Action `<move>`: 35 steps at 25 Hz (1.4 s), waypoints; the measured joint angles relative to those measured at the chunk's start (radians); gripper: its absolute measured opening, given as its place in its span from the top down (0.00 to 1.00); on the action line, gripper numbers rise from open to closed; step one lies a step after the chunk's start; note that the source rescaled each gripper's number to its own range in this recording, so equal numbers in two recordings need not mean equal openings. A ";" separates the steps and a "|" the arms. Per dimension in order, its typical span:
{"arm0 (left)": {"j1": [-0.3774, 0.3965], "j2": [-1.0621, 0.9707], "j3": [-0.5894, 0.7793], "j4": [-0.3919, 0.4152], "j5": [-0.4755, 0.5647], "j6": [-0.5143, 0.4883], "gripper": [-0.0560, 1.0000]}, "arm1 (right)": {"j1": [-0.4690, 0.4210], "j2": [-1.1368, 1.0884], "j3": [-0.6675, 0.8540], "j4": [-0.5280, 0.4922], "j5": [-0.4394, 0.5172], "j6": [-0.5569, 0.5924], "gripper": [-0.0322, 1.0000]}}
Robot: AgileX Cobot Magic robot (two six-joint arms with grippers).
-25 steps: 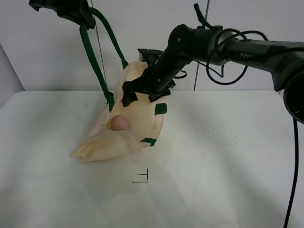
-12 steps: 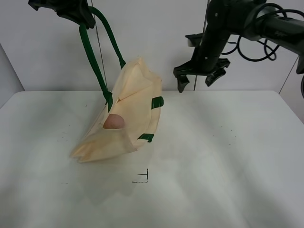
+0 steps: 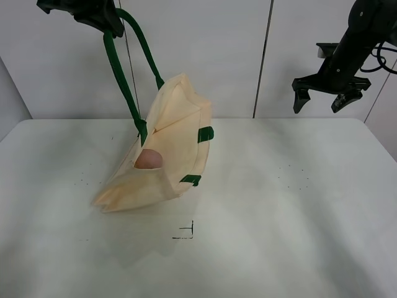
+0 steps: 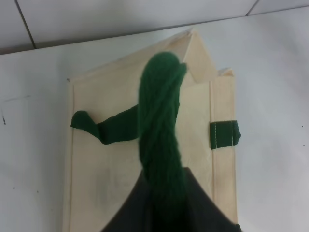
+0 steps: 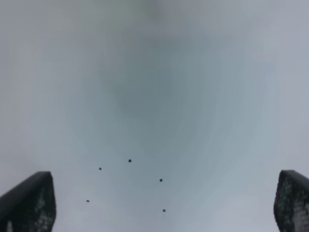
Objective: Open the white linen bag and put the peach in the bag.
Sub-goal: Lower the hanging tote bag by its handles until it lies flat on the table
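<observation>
The white linen bag (image 3: pixel 167 149) lies tilted on the table, its mouth facing the camera. The peach (image 3: pixel 149 159) sits inside the mouth. My left gripper (image 3: pixel 93 13) is shut on the bag's dark green handle (image 3: pixel 121 74) and holds it high above the table. The left wrist view shows the handle (image 4: pixel 159 125) running down to the bag (image 4: pixel 106 164). My right gripper (image 3: pixel 321 99) is open and empty, high at the far right, well away from the bag. In the right wrist view its fingertips (image 5: pixel 29 203) stand wide apart over bare table.
A small black corner mark (image 3: pixel 186 233) is on the white table (image 3: pixel 279 217) in front of the bag. A few black specks (image 5: pixel 129 160) dot the table under the right gripper. A wall with a vertical seam (image 3: pixel 263 62) stands behind.
My right gripper has drawn back from the bag's mouth, up and far to the right, open and empty. The peach stays in the bag. The left gripper has not moved.
</observation>
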 joint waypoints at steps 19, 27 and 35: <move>0.000 0.000 0.000 0.000 0.000 0.000 0.95 | 0.020 -0.676 0.792 0.006 -0.002 -0.013 0.00; 0.000 0.000 0.000 0.000 0.000 0.000 0.95 | 0.020 -1.291 1.338 0.004 -0.051 -0.013 0.00; 0.000 0.000 0.000 0.000 0.000 0.000 0.95 | 0.020 -1.894 1.579 -0.004 -0.172 -0.024 0.00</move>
